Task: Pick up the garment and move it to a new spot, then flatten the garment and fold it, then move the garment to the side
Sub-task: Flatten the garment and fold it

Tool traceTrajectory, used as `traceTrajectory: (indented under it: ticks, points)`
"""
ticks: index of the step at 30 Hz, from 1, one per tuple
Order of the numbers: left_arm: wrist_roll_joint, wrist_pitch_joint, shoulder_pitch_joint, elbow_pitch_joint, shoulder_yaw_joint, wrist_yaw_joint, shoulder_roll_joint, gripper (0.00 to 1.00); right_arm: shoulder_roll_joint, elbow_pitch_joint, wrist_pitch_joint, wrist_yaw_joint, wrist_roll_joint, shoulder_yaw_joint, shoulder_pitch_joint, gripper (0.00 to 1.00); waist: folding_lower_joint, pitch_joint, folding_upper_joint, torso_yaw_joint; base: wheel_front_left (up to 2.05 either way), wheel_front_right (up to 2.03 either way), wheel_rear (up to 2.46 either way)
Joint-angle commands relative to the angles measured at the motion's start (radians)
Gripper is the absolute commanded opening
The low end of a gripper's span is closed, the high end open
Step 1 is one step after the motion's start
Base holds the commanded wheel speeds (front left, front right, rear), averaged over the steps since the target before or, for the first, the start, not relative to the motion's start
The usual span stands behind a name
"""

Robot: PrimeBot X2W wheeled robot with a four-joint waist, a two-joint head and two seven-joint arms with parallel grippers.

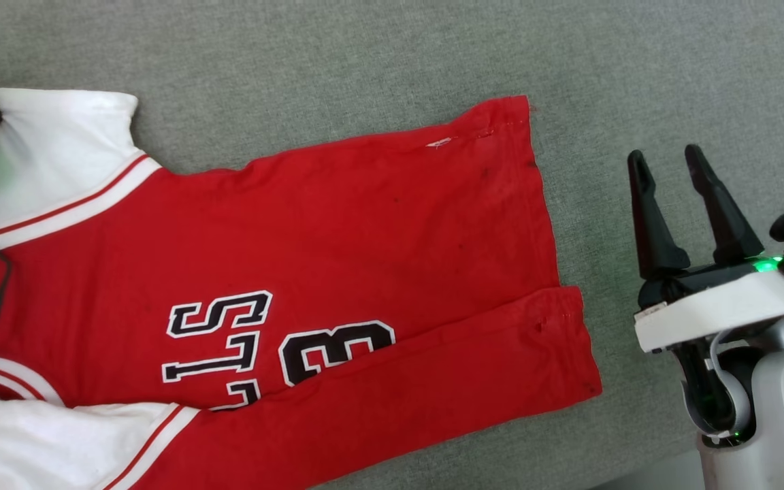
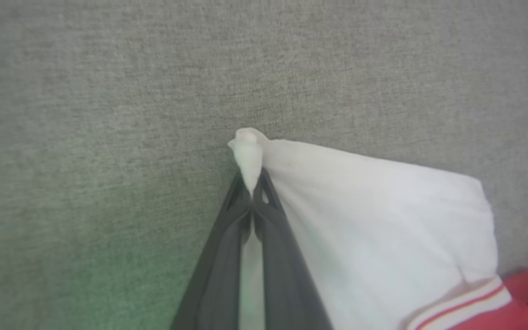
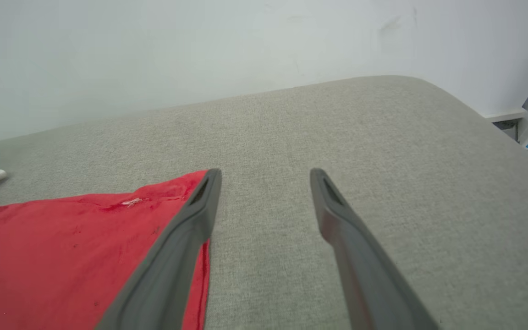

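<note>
Head view: red jersey (image 1: 365,224) flat on grey fabric surface (image 1: 365,54), near edge folded over number.
Left wrist view: left hand (image 2: 251,185) pinched tight on white sleeve corner.
Right wrist view: right hand (image 3: 266,173) fingers spread, empty, beside hem.

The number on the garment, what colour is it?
Black with a white outline. The number on the red garment shows best in the head view.

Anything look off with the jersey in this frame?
The garment lies mostly flat, but its near long edge is folded over, hiding part of the black number. A small pale frayed spot shows on the far edge. The left gripper pinches a white corner; the right gripper is open.
</note>
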Motion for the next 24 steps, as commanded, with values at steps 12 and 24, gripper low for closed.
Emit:
traceTrajectory:
  ticks: [12, 24]
  points:
    - [0.049, -0.222, 0.022, 0.016, -0.030, -0.073, -0.124, 0.00, -0.108, 0.250, 0.343, 0.000, 0.162, 0.033, -0.182, 1.00, 0.0000, -0.142, 0.0000, 0.124, 0.00, 0.00, 0.00]
    - [0.104, -0.319, -0.018, -0.093, -0.061, -0.085, -0.179, 0.00, -0.165, 0.503, 0.654, 0.000, 0.170, 0.088, -0.444, 1.00, 0.0000, -0.086, 0.0000, 0.236, 0.00, 0.00, 0.00]
